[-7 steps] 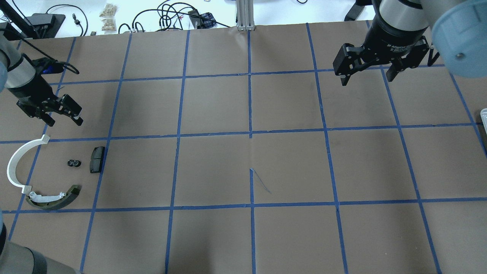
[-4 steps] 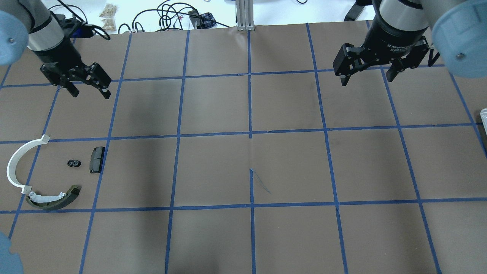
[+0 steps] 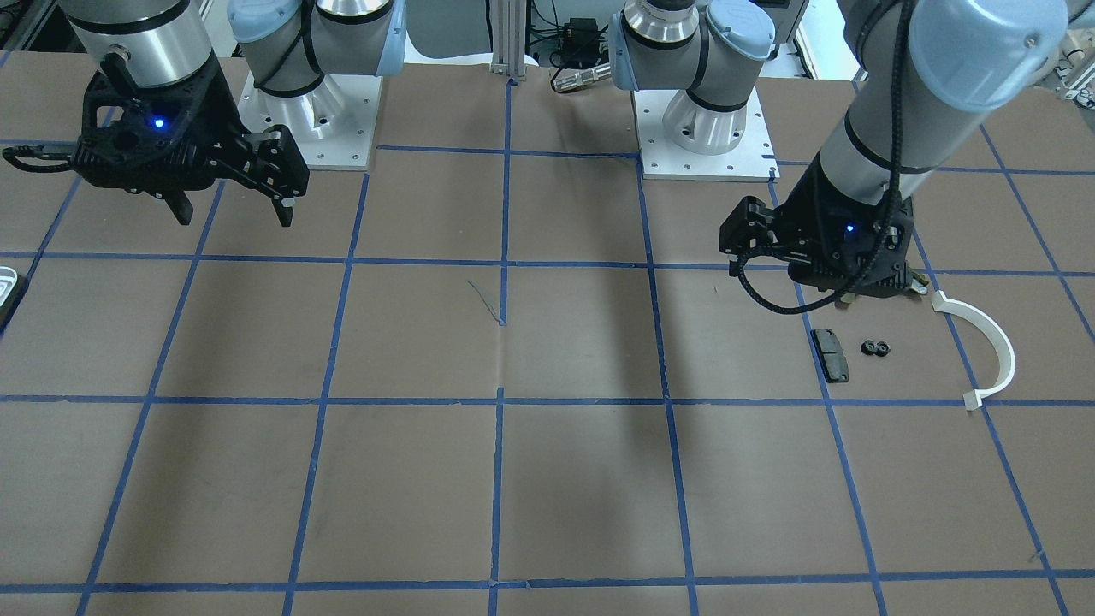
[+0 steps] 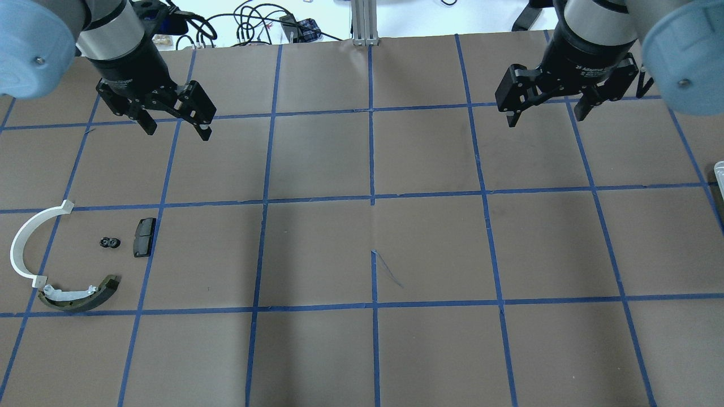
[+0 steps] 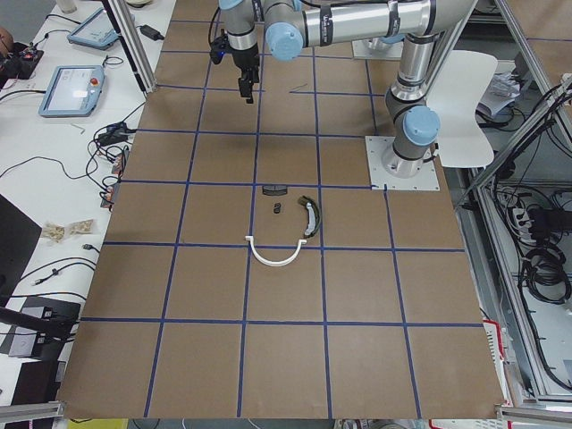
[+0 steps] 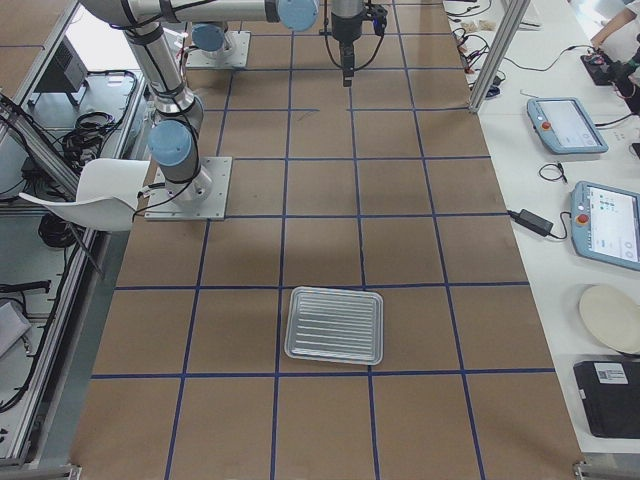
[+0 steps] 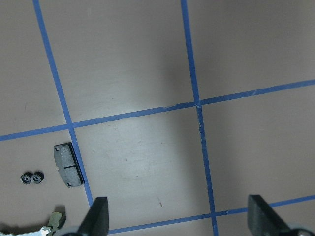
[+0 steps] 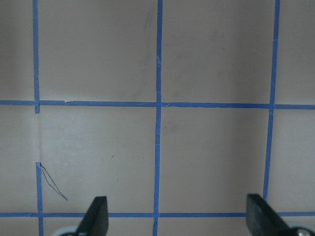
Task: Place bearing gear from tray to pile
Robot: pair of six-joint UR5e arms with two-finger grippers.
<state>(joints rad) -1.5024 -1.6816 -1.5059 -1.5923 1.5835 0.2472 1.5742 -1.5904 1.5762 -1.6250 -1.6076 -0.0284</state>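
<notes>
Left claw far from bearing gear

Your overhead camera looks down on the table; the front-facing one opposes it (sides mirrored). Side cameras sit high and far at the table's ends. Your left wrist camera, close in, shares the black pad with overhead.

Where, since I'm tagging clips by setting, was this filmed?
Likely a robotics lab: robot arms bolted to a table gridded in blue tape, with control tablets and cables on a side bench.
</notes>
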